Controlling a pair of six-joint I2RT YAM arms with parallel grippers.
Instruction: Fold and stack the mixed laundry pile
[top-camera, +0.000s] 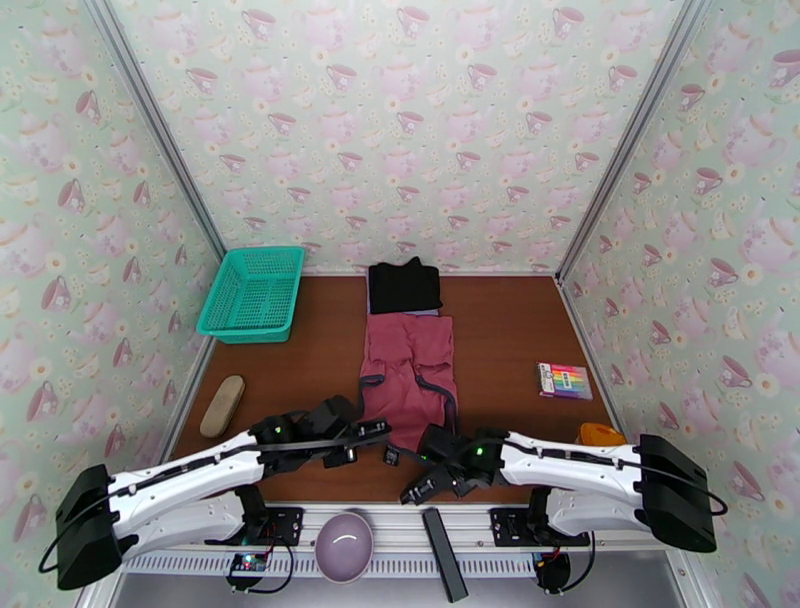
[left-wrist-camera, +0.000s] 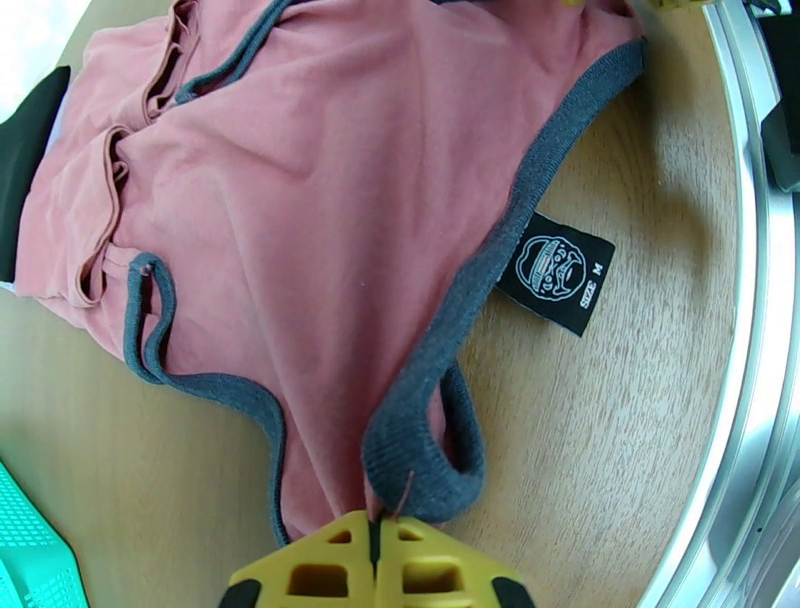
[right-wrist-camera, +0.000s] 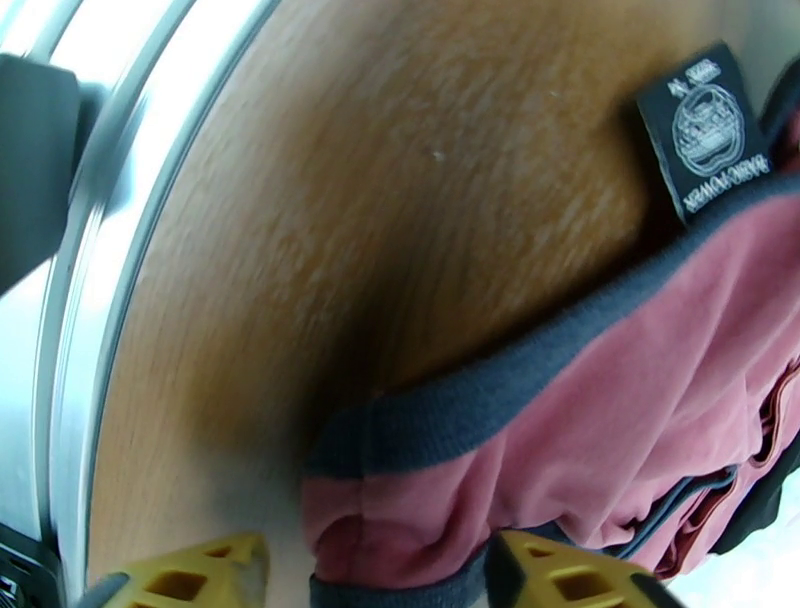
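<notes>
The dusty-red sleeveless top (top-camera: 412, 368) lies flat mid-table, navy trim along its edges. Behind it sits the folded black garment (top-camera: 405, 286), with a sliver of lavender cloth (top-camera: 428, 313) showing under it. My left gripper (top-camera: 386, 432) is at the top's near-left corner; in the left wrist view its yellow fingers (left-wrist-camera: 330, 570) are shut on the navy-trimmed strap (left-wrist-camera: 420, 460). My right gripper (top-camera: 426, 447) is at the near-right corner. Its fingers (right-wrist-camera: 565, 578) stand apart with the other strap of the red top (right-wrist-camera: 560, 440) between them. A black size label (left-wrist-camera: 556, 270) lies on the wood.
A teal mesh basket (top-camera: 252, 293) stands at the back left, and a tan oblong object (top-camera: 222, 405) lies near the left wall. On the right lie a marker pack (top-camera: 565, 380) and an orange item (top-camera: 600, 434). The front rail holds a purple bowl (top-camera: 344, 545) and a black bar (top-camera: 443, 553).
</notes>
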